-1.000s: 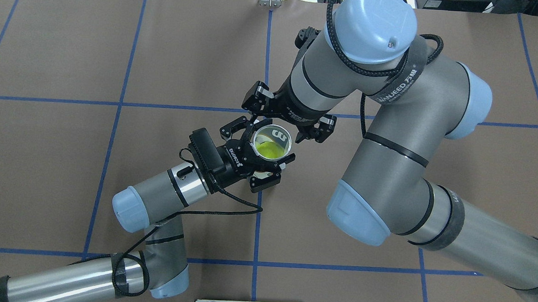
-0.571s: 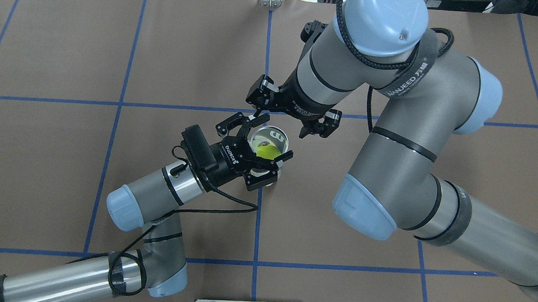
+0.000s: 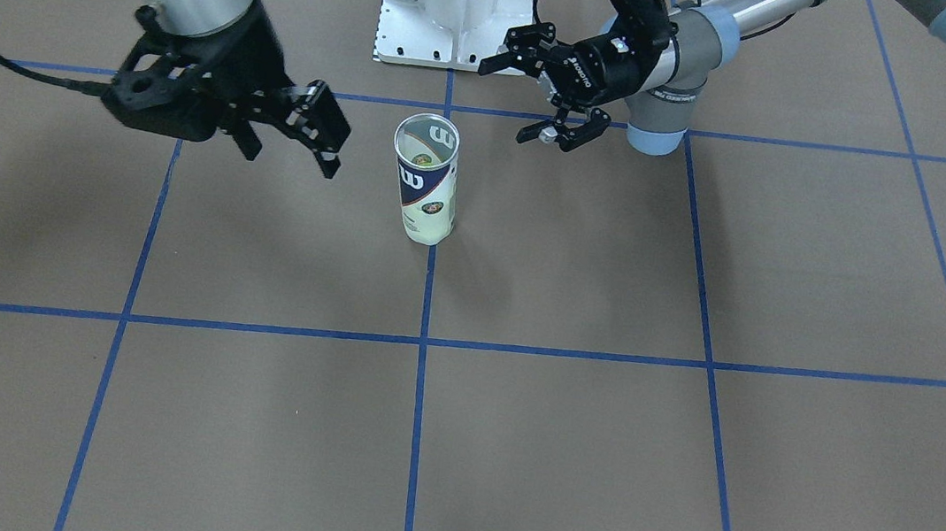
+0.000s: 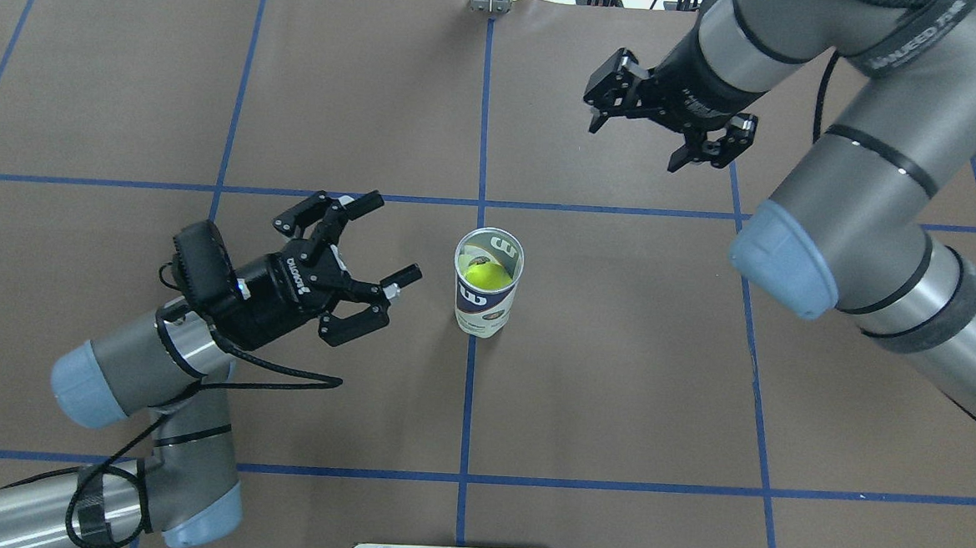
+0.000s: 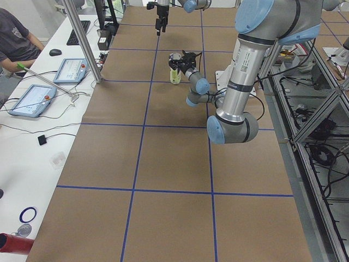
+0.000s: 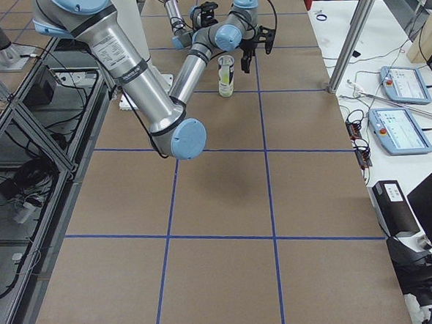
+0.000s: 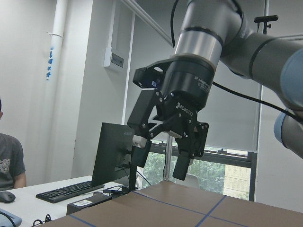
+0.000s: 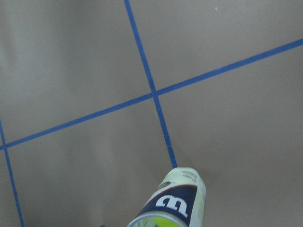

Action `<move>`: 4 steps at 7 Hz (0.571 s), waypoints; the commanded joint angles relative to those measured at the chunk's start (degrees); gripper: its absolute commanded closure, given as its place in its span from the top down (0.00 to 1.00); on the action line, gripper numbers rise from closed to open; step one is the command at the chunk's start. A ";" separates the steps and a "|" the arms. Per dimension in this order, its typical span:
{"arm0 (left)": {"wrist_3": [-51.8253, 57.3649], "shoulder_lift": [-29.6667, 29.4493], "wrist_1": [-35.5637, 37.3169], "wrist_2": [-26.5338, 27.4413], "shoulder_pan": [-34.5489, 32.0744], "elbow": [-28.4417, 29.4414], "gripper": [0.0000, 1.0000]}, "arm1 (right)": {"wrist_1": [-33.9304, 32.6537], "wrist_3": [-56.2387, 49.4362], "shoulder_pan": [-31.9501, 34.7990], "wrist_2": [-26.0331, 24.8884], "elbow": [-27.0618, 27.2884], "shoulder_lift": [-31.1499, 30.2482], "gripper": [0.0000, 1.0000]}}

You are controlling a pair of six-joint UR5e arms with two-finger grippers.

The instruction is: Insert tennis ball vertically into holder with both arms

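The holder (image 4: 487,284), a clear can with a navy "W" label, stands upright on a blue tape line with nothing touching it. A yellow-green tennis ball (image 4: 485,274) lies inside it, seen through the open top. My left gripper (image 4: 389,240) hangs open and empty to the holder's left, its fingers pointing at it. My right gripper (image 4: 637,146) is open and empty, up and away at the far right. From the front, the holder (image 3: 427,180) stands between the right gripper (image 3: 293,160) and the left gripper (image 3: 507,103). The right wrist view looks down on the holder (image 8: 173,203).
Brown paper with a blue tape grid (image 4: 482,140) covers the table. The white pedestal base (image 3: 455,5) stands in front of the holder. A side table with tablets (image 5: 27,101) and a seated person (image 5: 16,41) runs along the far edge.
Both grippers were close around the holder's top. The left gripper let go and drew back to the left; the right gripper rose and swung away to the far right. The holder stays upright.
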 commanded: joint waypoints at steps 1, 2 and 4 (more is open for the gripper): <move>-3.82 6.74 4.79 0.09 -8.66 -1.30 0.99 | 0.00 -7.40 6.12 1.39 -0.11 -5.74 1.00; -6.90 7.47 13.36 -0.26 -15.24 -1.21 0.99 | 0.00 -11.43 8.22 0.69 -0.29 -8.02 1.00; -10.51 6.26 33.98 -2.79 -23.27 -1.30 0.99 | 0.09 -20.92 11.92 -0.10 -1.43 -11.55 1.00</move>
